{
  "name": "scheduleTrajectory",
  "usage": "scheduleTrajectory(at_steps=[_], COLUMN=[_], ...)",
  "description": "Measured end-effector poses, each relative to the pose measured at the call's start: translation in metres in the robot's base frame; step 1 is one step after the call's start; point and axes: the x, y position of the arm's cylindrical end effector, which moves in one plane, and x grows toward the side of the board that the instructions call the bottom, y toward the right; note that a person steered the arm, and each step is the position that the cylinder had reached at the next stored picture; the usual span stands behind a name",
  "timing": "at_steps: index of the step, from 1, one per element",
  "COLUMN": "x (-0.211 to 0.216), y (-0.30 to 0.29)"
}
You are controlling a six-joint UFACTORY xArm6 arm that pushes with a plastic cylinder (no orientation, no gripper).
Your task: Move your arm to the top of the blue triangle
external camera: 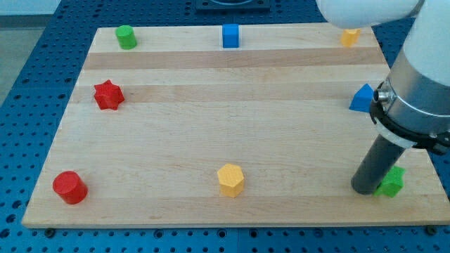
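Observation:
The blue triangle (362,98) lies at the board's right edge, partly hidden by the arm's grey body. My tip (365,188) rests on the board near the bottom right, well below the blue triangle. It touches or nearly touches the left side of a green star (391,183).
On the wooden board (211,126): a green cylinder (126,36) top left, a blue cube (230,35) top middle, a yellow block (349,37) top right, a red star (108,95) at left, a red cylinder (69,187) bottom left, a yellow hexagon (230,180) bottom middle.

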Motion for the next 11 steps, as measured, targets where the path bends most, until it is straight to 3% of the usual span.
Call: scheduleTrajectory(at_steps=[2, 3, 4, 7, 11], x=[-0.012, -0.041, -0.084, -0.217, -0.276], y=[-0.020, -0.061, -0.084, -0.077, 0.100])
